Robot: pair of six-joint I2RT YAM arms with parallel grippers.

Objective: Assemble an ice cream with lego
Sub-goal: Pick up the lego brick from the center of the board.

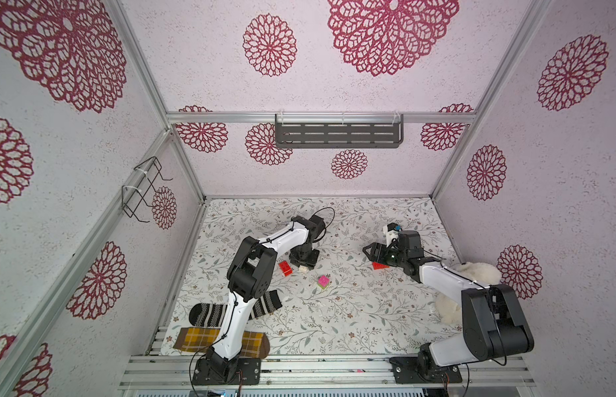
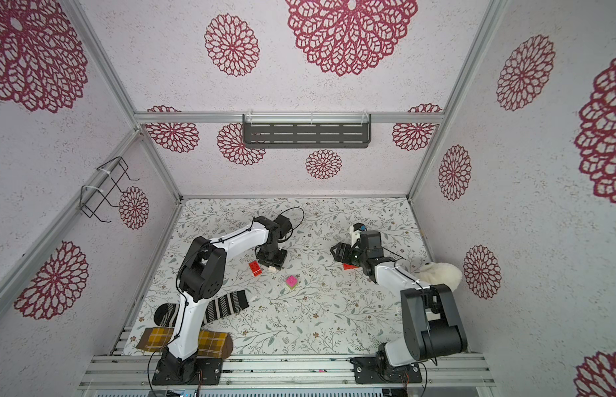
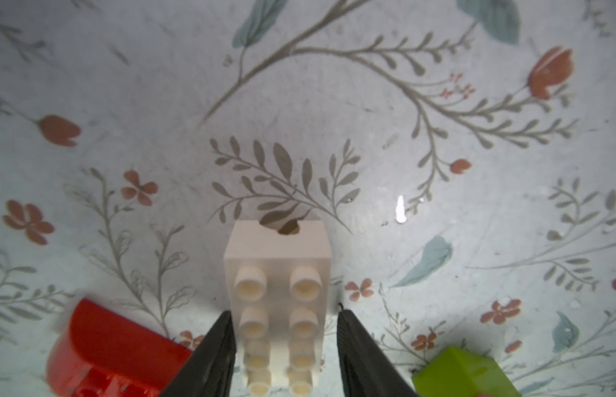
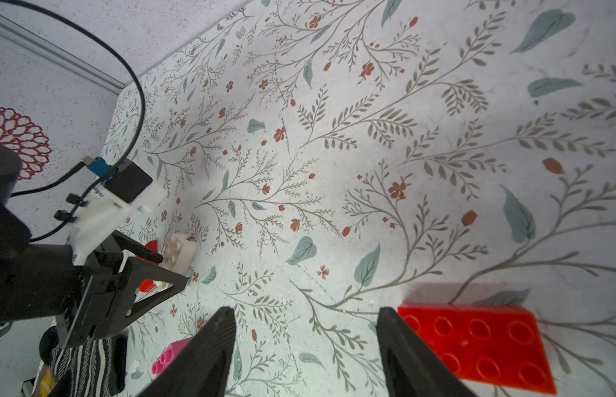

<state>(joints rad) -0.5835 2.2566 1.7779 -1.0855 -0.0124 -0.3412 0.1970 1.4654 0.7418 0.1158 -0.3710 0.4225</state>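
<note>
In both top views I stand in a booth of pale speckled walls (image 1: 299,89) printed with crimson rosettes and framed in aluminium rails. A slotted dark shelf (image 1: 337,134) hangs on the back wall and a wire rack (image 1: 141,189) on a side one. The table (image 1: 351,326) wears a white mat of grey sprigs and small rust flowers. My left claw (image 1: 303,263) points down at the cream-white brick (image 1: 303,268), with the left red brick (image 1: 285,267) just beside it. The pink brick (image 1: 323,281) sits on the lime green brick (image 1: 324,288) near the middle of the mat, apart from both claws. My right claw (image 1: 368,252) is raised beside the right red brick (image 1: 378,265). A striped sock (image 1: 210,312) and a plaid sock (image 1: 196,338) lie near my left arm's base, and a white plush toy (image 1: 478,271) is at the far side. From my left wrist, my fingers (image 3: 217,343) are set narrow about the cream-white brick, which lies flat on the mat. One finger is against its side; a slit of mat shows at the other, so nothing is clamped. From my right wrist, the claw stands wide over bare mat, holding nothing, with the right red brick just outside one finger.
</note>
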